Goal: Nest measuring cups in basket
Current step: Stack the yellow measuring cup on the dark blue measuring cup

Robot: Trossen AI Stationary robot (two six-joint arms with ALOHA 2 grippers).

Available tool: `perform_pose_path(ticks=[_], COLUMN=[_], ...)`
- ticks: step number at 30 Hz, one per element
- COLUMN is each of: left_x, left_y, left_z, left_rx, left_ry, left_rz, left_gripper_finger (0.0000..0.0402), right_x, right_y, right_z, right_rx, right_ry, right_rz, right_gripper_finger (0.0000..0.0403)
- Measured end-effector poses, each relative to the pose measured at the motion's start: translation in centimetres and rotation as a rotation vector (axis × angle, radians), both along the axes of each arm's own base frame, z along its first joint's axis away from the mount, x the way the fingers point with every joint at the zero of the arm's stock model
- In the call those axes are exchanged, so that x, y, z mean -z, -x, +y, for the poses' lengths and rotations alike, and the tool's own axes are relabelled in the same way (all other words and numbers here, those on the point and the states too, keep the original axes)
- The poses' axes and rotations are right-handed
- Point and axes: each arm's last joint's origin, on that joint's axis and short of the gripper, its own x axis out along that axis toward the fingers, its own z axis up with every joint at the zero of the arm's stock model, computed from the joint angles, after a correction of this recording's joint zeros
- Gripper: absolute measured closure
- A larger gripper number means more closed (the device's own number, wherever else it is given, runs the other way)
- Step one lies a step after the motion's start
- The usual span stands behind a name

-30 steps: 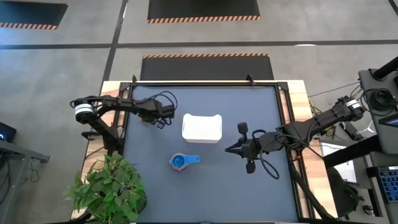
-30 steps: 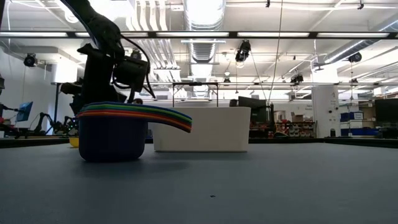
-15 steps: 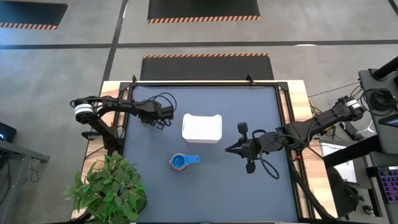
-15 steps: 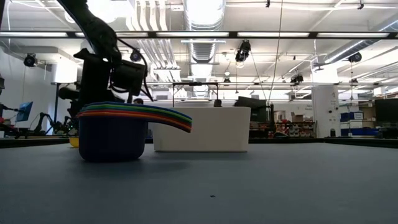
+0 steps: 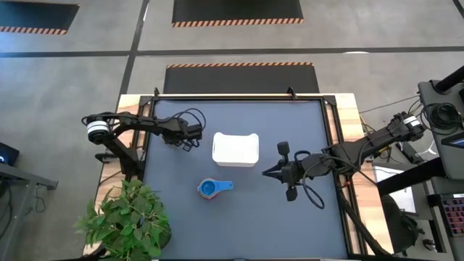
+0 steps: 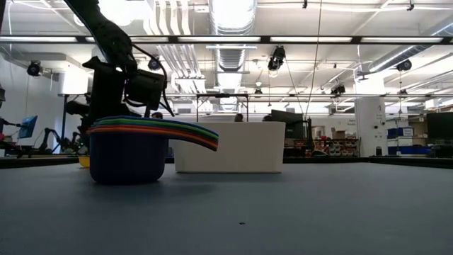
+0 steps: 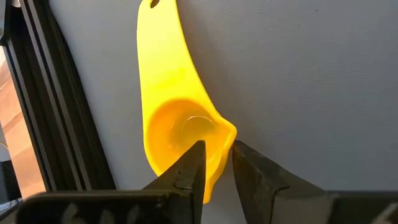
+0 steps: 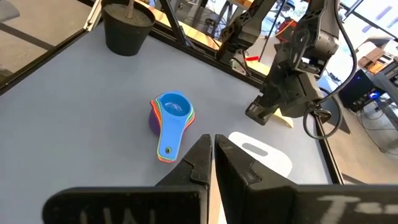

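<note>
- Left gripper (image 7: 216,163) is down at the table's left edge, fingers straddling the rim of the yellow measuring cup (image 7: 177,124): one finger inside the bowl, the other outside by the spout lip. Jaws narrowed to a small gap; whether they actually pinch the wall I cannot tell.
- Risk: the bite is on a thin curved rim close to the pour lip. If the grip is shallow, the cup may pivot or flip out on lifting, the long handle swinging down.
- Risk: the cup lies just beside the table's black edge rail (image 7: 43,106); a nudge instead of a grip could push it against or under the rail.
- Stack of nested cups (image 5: 212,189), blue innermost, sits on the mat in front of the white basket (image 5: 235,148), apart from it. It is not yet in the basket.
- Right gripper (image 5: 265,174) waits beside the basket, fingers shut, holding nothing. It is near the stack; a careless sweep could knock it.
</note>
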Motion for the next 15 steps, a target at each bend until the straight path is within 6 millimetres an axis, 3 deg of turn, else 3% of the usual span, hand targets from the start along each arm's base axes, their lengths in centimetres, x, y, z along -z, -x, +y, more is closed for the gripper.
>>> perform_pose_path(ticks=[15], left_x=[0.02], left_y=[-0.08], left_z=[0.02], left_rx=[-0.001], left_ry=[0.002], left_rz=[-0.01], left_gripper_finger=[0.0362], right_x=[0.01], right_y=[0.01], right_z=[0.0], right_rx=[0.0], right_ry=[0.0], right_rz=[0.002], right_gripper_finger=[0.0394])
